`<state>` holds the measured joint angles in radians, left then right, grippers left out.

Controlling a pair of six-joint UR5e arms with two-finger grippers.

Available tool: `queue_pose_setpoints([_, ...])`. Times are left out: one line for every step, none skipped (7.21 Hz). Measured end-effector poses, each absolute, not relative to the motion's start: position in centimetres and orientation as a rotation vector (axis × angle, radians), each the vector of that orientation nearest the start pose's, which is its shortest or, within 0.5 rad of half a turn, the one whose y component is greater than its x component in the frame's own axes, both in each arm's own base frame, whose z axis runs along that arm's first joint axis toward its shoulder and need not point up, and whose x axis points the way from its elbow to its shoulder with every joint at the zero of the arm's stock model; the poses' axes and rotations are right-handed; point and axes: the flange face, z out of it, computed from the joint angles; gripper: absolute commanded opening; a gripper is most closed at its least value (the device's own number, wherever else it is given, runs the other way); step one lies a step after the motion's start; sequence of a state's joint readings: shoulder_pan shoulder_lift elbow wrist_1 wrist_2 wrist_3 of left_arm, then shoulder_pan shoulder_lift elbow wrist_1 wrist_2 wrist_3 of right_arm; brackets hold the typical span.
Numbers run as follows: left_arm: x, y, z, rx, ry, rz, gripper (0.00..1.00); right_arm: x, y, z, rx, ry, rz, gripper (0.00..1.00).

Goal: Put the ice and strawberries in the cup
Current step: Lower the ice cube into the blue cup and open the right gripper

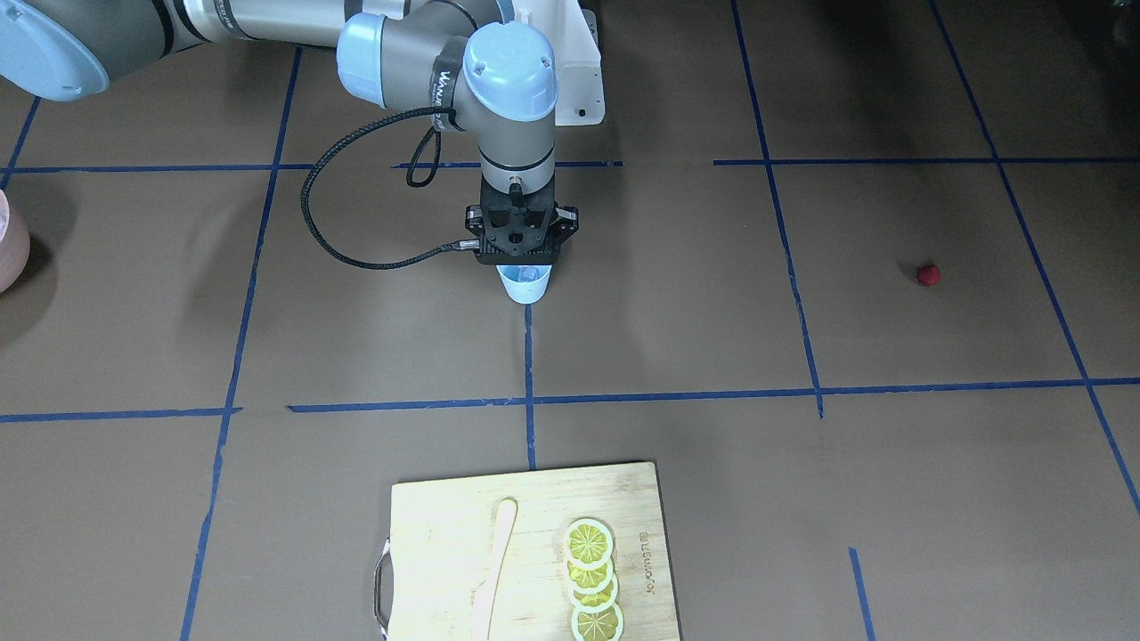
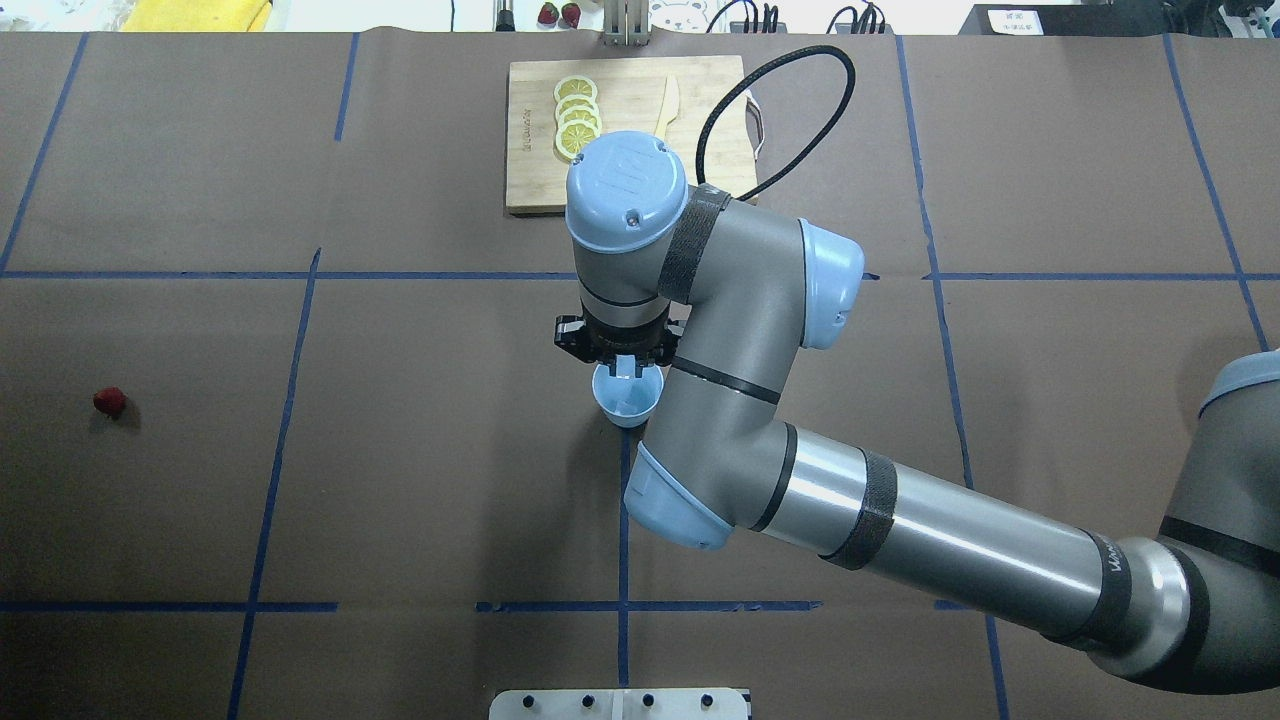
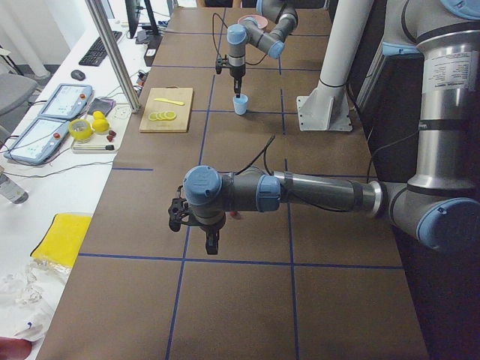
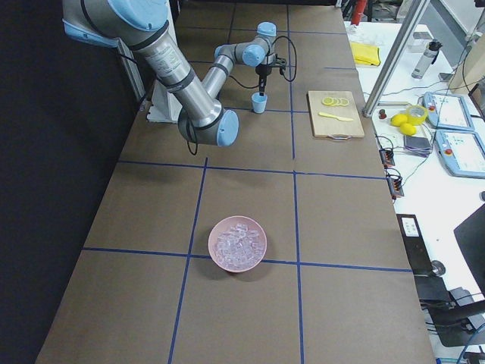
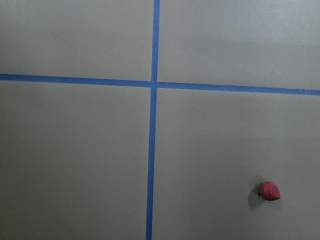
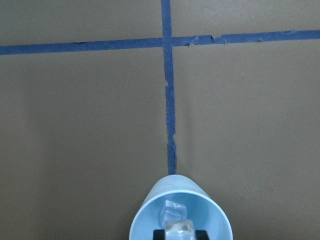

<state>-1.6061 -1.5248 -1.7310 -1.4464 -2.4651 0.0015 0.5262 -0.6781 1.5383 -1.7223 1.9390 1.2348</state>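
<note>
Right hand [image 2: 625, 368], narrow on ice [image 6: 179, 230], directly above cup [image 2: 630, 405]: release centred and low, clear of rim. Left hand [image 3: 212, 244]: empty, above the table; how far open and whether moving, cannot tell.

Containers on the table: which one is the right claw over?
The small pale blue tapered cup, directly under the right claw at mid-table. The larger pink bowl of ice cubes stands far off, no claw near it.

I count one cup [image 1: 525, 287] under my right gripper [image 2: 627, 368], with two pieces of ice [image 6: 172, 210] there, and one strawberry [image 1: 928, 274] well apart from that gripper. Beyond it I count one cutting board [image 1: 445, 534], four lemon slices [image 1: 589, 541] and one knife [image 1: 500, 543]. Far to its side is one pink bowl [image 4: 238, 268] of ice cubes [image 4: 238, 243], too many to count.
</note>
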Motion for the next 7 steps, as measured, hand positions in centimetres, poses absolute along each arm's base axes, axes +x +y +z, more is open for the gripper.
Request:
queue_pose_setpoints([-7.2,-46.7,60.6,0.007,0.894,-0.036,1.0,-57.6,-44.7,13.8,-0.027,-0.784,0.05,1.0])
queue_pose_setpoints([-7.2,-46.7,60.6,0.008,0.894,-0.036,1.0,-57.5,-44.7,13.6,-0.026,-0.786,0.049,1.0])
queue_pose_setpoints([-7.2,-46.7,60.6,0.008,0.894,-0.036,1.0,-57.4,-44.6,13.3,-0.023,-0.792,0.048,1.0])
queue_pose_setpoints([-7.2,-46.7,60.6,0.008,0.894,-0.036,1.0,-57.0,-44.4,12.9,-0.019,-0.801,0.046,1.0])
queue_pose_setpoints([-7.2,-46.7,60.6,0.008,0.894,-0.035,1.0,-55.7,-44.1,12.5,-0.013,-0.81,0.046,1.0])
queue_pose_setpoints([-7.2,-46.7,60.6,0.009,0.894,-0.035,1.0,-52.9,-43.7,12.7,-0.003,-0.814,0.051,1.0])
queue_pose_setpoints([-7.2,-46.7,60.5,0.01,0.894,-0.034,1.0,-48.8,-43.4,14.1,0.019,-0.816,0.049,1.0])
